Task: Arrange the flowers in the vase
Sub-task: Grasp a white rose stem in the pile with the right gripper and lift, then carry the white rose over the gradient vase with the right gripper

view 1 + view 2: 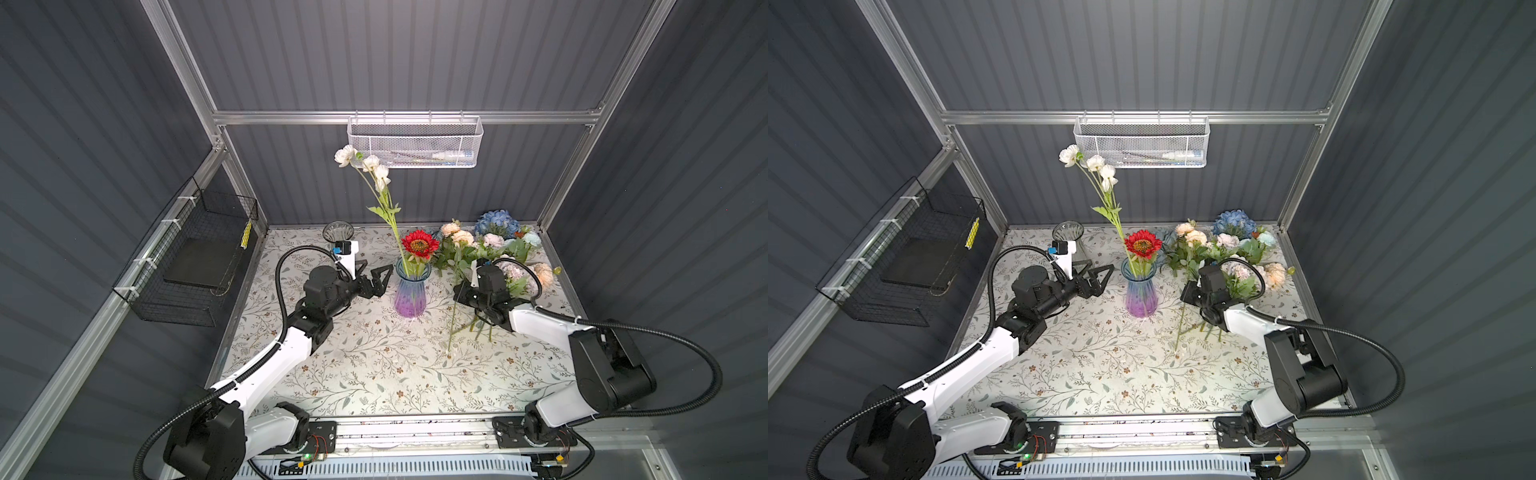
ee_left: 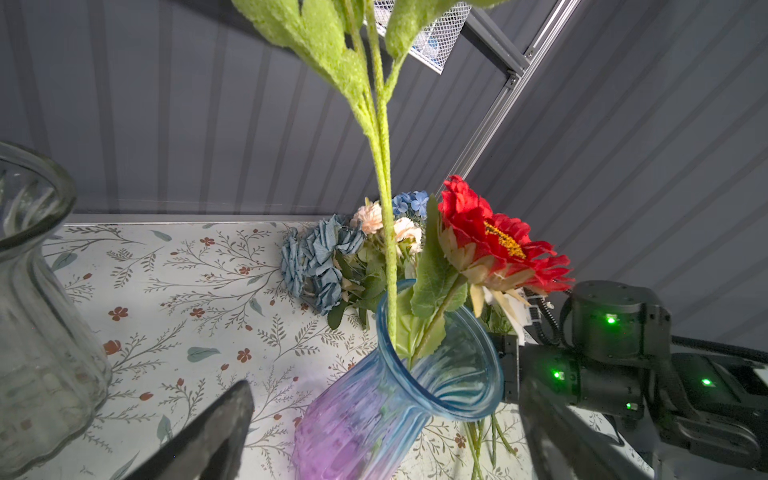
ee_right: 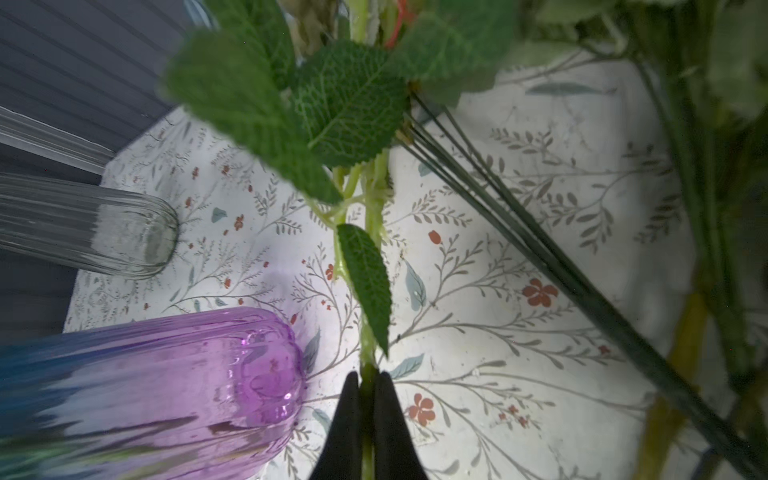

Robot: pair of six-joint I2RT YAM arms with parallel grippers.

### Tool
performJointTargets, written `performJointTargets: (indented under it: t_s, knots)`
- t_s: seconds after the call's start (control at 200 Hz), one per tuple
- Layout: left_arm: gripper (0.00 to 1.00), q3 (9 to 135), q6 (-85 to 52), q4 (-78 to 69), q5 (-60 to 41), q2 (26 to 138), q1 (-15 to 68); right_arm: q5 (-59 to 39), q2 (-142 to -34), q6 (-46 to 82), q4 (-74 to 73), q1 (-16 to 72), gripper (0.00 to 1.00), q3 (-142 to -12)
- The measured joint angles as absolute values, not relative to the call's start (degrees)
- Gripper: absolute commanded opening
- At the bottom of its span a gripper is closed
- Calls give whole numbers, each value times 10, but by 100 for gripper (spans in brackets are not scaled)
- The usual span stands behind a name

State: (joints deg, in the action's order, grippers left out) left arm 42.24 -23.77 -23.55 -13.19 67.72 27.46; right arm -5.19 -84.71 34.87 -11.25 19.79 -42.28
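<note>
In both top views the vase (image 1: 409, 296) stands mid-table, holding a red daisy (image 1: 419, 244) and tall white blooms (image 1: 362, 163). The left gripper (image 1: 376, 272) hovers just left of it, jaws wide apart. Loose flowers (image 1: 494, 243) are heaped at the back right, partly hidden by the right gripper (image 1: 458, 293).

Left wrist view: a clear vase (image 2: 37, 311) stands nearby.

Right wrist view: the right gripper is clamped on a green stem (image 3: 374, 199), seemingly from the heap.
</note>
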Motion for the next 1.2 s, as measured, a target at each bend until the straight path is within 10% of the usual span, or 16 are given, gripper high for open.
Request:
performJointTargets:
  t_s: [0.67, 1.201]
  knots:
    - [99, 366, -311, -307, -132, 692, 215, -67, -531, 244, -18, 191, 0, -478]
    - [99, 335, -344, -331, -131, 700, 194, -129, -654, 138, -117, 345, 0, -680]
